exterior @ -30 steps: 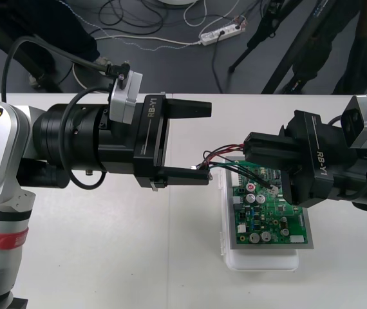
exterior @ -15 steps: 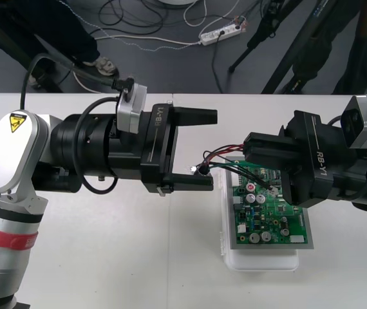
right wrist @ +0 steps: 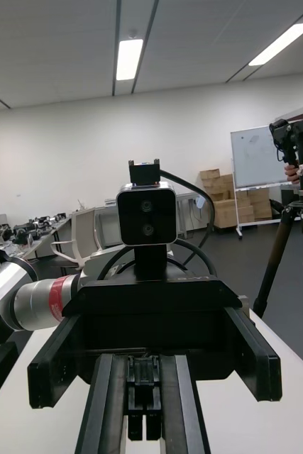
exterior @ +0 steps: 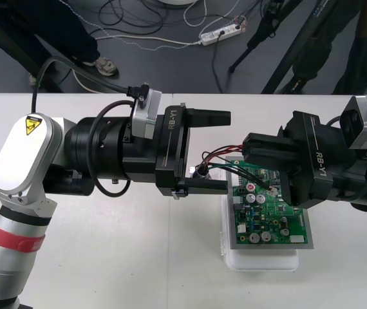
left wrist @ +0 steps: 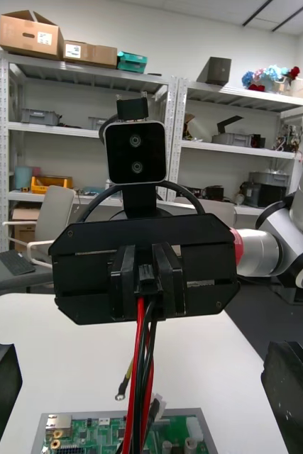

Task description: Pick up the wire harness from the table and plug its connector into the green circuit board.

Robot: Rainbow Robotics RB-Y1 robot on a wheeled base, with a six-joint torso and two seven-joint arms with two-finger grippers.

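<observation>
Clamps black fingers (left wrist: 123,280) of the right gripper (left wrist: 146,284) tight on the harness (left wrist: 142,333) at its small black plug (left wrist: 146,273), wires (left wrist: 138,383) hanging over the green circuit board (left wrist: 87,431). Holds the left gripper (exterior: 227,152) spread wide and empty, straddling the trailing wires beside the board. Reads as the alignment step, plug likely unseated; calls next for handing the harness over to the left gripper. Counts one harness, one board, one white base (exterior: 261,261), two grippers.

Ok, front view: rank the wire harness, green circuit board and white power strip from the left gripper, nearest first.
1. wire harness: between the open fingers of the left gripper.
2. green circuit board: just past them, toward the robot's right.
3. white power strip: on the floor, far beyond.
</observation>
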